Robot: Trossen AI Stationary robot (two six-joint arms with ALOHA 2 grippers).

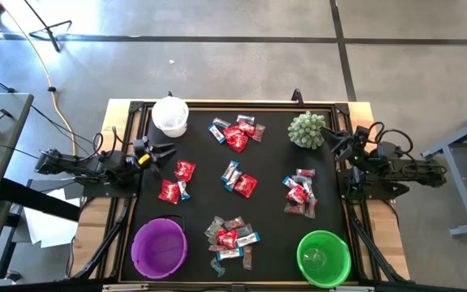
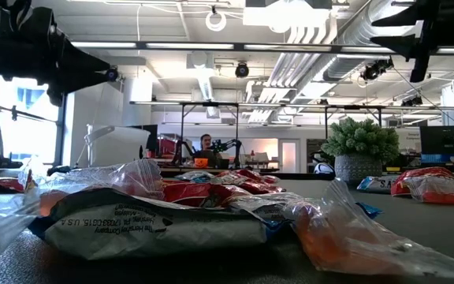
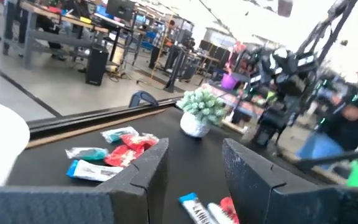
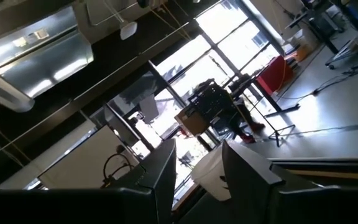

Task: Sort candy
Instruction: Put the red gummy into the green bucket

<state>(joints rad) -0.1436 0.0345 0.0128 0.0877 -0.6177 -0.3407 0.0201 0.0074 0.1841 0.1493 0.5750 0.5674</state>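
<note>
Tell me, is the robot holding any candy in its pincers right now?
No, nothing is held. The left pincer is open near the white bowl, and the right pincer is open beside the plant. All the candy lies on the mat.

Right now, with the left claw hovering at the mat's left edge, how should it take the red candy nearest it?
Come straight down on the red candy and pinch across its narrow middle. It lies flat and close to two others, just right of the left claw, whose fingers stand apart and empty.
</note>
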